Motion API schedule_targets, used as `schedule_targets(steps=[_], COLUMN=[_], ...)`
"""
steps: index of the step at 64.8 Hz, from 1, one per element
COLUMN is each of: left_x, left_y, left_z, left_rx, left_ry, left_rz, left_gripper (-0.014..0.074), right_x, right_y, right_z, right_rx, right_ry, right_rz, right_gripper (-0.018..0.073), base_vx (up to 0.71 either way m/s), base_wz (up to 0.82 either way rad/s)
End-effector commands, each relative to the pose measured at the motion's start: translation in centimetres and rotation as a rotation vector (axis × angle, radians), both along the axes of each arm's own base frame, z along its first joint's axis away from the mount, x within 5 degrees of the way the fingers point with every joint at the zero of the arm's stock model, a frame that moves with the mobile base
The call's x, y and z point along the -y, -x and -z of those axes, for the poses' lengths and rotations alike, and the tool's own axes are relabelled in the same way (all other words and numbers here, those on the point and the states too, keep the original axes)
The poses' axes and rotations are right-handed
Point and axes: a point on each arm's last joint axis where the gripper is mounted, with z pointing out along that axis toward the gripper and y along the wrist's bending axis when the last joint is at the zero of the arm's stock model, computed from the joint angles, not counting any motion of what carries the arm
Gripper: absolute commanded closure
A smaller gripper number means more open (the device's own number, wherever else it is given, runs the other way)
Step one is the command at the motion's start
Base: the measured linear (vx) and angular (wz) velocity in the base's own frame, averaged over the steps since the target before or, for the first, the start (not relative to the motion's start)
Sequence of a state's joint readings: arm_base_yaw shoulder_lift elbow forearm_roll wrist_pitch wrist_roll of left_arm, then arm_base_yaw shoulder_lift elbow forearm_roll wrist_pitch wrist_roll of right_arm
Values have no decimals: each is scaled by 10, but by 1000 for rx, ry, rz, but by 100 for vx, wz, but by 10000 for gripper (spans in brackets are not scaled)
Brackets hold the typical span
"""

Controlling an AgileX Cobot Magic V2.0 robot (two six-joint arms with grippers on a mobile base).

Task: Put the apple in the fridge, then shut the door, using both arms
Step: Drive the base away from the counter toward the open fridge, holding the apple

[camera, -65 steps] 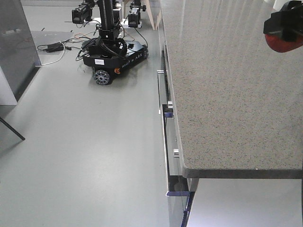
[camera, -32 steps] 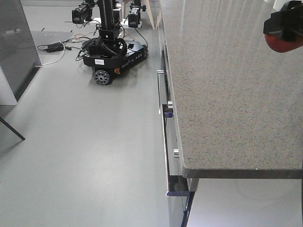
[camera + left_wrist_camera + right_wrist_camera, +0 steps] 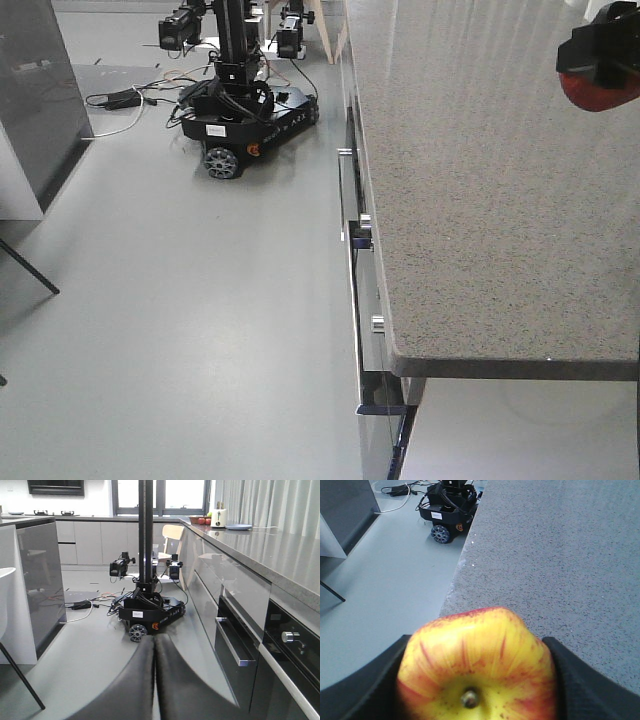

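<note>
The apple [image 3: 477,670] fills the bottom of the right wrist view, red-streaked with a yellow patch around its stem. My right gripper [image 3: 477,685] is shut on it, one black finger [image 3: 365,690] on each side. In the front view the same gripper [image 3: 600,45] hangs at the top right above the speckled counter [image 3: 480,180], the red underside of the apple [image 3: 598,92] showing below it. My left gripper [image 3: 154,647] is shut on nothing, its fingers pressed together, high over the floor. The fridge and the door are out of view.
A black wheeled robot base [image 3: 245,120] with cables stands on the grey floor ahead. Drawer and oven handles [image 3: 352,200] jut from the cabinet fronts under the counter. A dark grey glossy panel [image 3: 40,90] with a white side stands at the left, with a thin black leg [image 3: 28,268] near it.
The whole front view has shifted slightly to the right, so my base has moved a little. The right gripper still holds the apple at the same spot in the view.
</note>
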State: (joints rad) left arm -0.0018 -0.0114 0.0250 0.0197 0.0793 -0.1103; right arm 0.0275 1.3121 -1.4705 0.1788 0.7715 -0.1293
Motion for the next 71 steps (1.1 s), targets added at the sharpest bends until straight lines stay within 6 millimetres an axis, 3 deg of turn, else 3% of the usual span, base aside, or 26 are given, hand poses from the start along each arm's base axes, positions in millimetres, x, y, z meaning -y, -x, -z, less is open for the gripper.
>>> schedule_targets(steps=[1, 26, 71], left_x=[0, 0, 0], left_y=[0, 0, 0], left_z=[2, 2, 2], left_rx=[57, 57, 57], left_ry=[7, 7, 7], left_rz=[-1, -1, -1], left_gripper=[602, 602, 602], right_x=[2, 2, 2], right_y=[8, 8, 8], right_z=[-24, -24, -24], right_rx=[135, 135, 135], right_ry=[-15, -17, -17], right_rz=[15, 15, 15], right_gripper=[568, 568, 568], base_vx=[-1, -4, -7], base_wz=[8, 23, 55])
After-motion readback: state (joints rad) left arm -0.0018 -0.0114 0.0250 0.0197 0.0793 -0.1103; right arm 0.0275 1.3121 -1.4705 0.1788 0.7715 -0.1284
